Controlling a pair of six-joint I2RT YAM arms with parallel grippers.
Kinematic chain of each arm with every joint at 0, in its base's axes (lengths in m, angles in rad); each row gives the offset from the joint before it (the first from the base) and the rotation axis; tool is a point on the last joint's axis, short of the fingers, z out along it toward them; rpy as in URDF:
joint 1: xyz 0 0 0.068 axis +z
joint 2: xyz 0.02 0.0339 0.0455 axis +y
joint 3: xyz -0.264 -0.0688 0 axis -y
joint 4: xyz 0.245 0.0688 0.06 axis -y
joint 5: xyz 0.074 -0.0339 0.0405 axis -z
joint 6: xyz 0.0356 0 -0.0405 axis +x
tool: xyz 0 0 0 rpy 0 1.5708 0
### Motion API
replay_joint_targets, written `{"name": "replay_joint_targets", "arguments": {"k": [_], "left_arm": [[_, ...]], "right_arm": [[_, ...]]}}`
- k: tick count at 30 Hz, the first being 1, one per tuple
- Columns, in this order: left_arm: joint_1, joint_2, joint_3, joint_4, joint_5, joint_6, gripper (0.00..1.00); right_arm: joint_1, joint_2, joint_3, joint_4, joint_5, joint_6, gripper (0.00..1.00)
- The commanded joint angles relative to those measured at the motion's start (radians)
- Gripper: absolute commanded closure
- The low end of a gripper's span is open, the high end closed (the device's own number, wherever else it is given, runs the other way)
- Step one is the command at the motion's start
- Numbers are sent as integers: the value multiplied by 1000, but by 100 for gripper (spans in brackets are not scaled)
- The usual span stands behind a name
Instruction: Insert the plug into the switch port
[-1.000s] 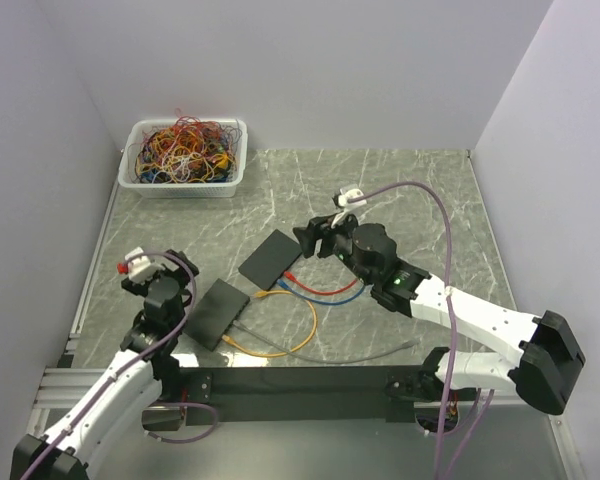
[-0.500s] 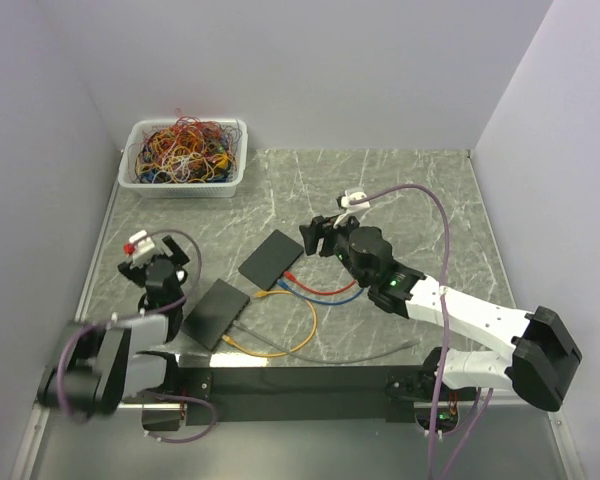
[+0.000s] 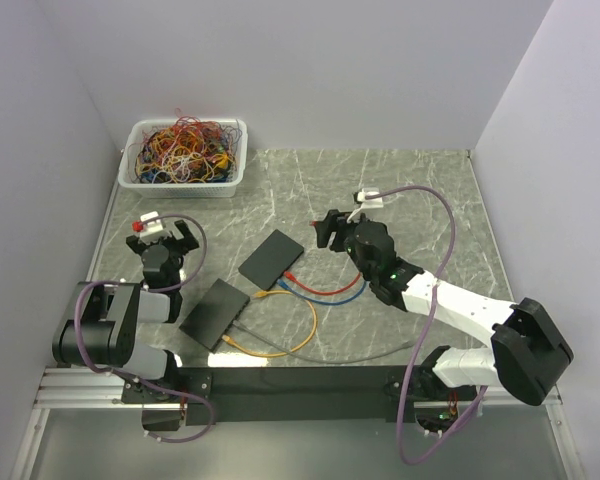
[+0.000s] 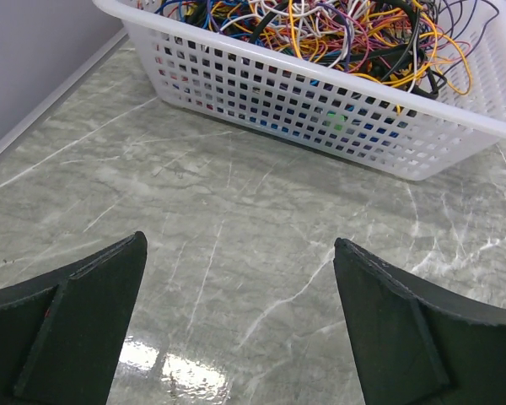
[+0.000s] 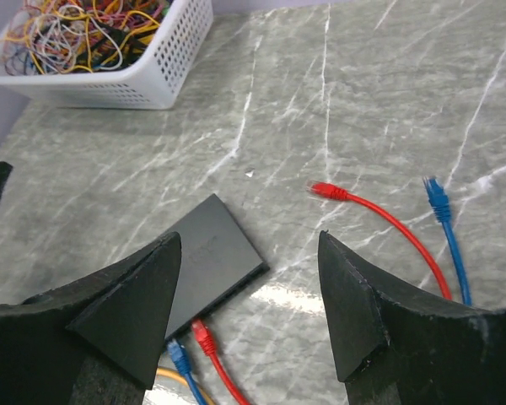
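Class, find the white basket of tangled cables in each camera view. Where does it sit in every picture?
Top external: basket upper left, near the back wall.
Left wrist: basket runs across the top edge.
Right wrist: basket in the top left corner, partly cut off.
Shared landmark: the green marbled tabletop under it.

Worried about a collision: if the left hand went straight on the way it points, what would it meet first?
Most likely the white basket of cables, straight ahead of the open left hand, only bare table between. Depth is unclear: tilted down, it might touch the table first.
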Motion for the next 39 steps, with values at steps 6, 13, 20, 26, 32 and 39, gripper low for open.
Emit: {"name": "replay_joint_targets", "arguments": {"k": [6,13,20,26,32,39], "left_arm": [[4,3,6,67,36,19,1],[4,3,5,68,36,19,1],[4,1,5,67,36,19,1],[4,3,5,68,36,19,1],[4,1,5,68,36,19,1],[4,3,5,67,36,19,1]], "right_arm": [[3,1,-7,68,-10,40,28],[3,-54,-47,61,73,42,28],[0,-20,-36,57,32,71,29],[0,-45,-62,67,50,72,28],[0,-28,-22,3,118,84,28],[-1,-2,2,-31,132,100,28]]}}
